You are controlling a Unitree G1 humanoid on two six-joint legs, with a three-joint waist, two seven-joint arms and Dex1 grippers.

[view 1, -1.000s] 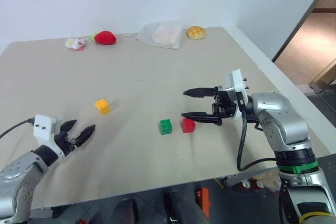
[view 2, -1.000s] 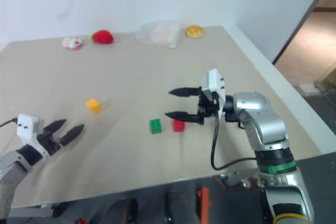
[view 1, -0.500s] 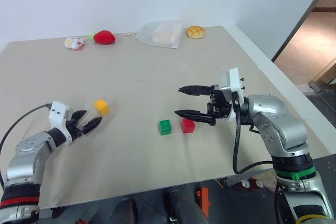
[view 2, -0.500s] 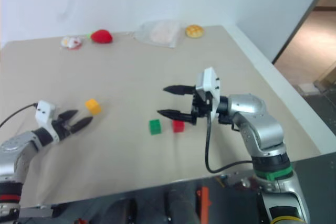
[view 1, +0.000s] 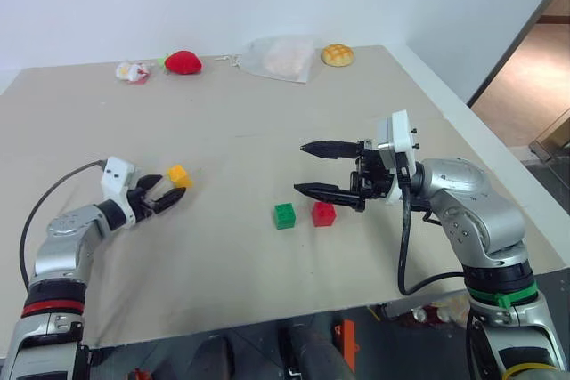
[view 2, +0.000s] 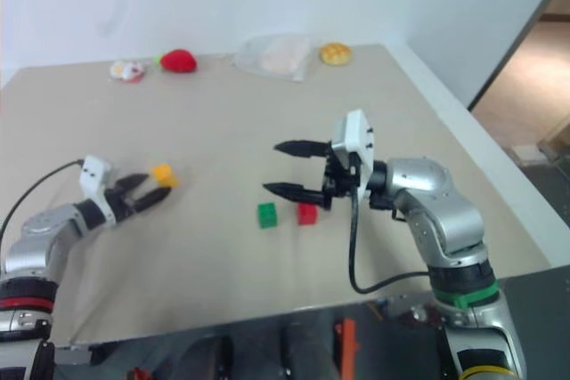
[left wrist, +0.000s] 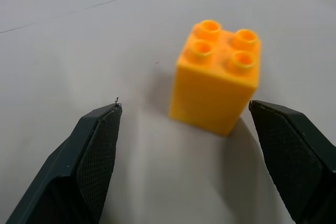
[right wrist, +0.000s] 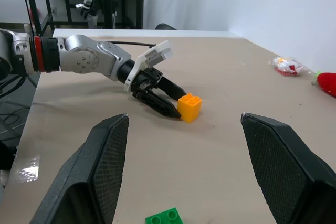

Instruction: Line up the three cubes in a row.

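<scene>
The yellow cube stands upright on the counter, studs up, well apart from the green cube and the red cube, which sit just beside each other nearer the counter's middle. Taking the yellow cube as the landmark, the other two lie off to its right and a little toward the robot — so the row is short of one piece, and this is the piece that has to travel.

The left tool is right at the yellow cube, its two fingers spread apart with nothing held. In the left wrist view the cube sits just ahead of the tips and toward one finger, not centred in the gap; no contact is visible. The tool comes at it low, nearly along the counter, pointing to the right and away from the robot.

The right tool hangs above the counter just right of the red cube, far from the yellow one — its fingers also wide apart and empty.

By my reading, the left arm is plainly the nearer one, and the coming grasp turns on sliding forward and centring the cube between the fingers before closing.
</scene>
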